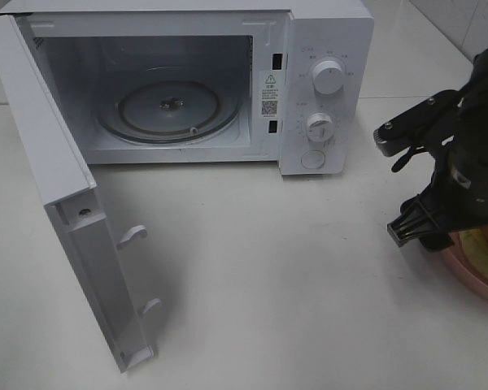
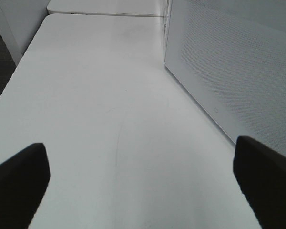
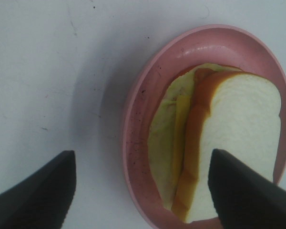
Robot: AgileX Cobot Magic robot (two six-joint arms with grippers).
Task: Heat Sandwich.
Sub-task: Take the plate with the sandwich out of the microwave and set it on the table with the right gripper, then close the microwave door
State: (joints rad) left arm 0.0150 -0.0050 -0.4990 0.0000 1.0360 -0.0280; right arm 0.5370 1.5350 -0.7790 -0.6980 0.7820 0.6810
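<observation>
The right arm's black two-fingered gripper (image 3: 140, 191) hangs wide open, holding nothing, straddling the near rim of the round pink plate (image 3: 138, 119). The white-bread sandwich with tan crust (image 3: 229, 143) lies just ahead toward one o'clock, crust edge running twelve-to-six. The open white microwave (image 1: 187, 81) sits well apart.

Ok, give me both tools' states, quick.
Left tool: open, holding nothing.
Right tool: open above the pink plate with the sandwich, holding nothing.
</observation>
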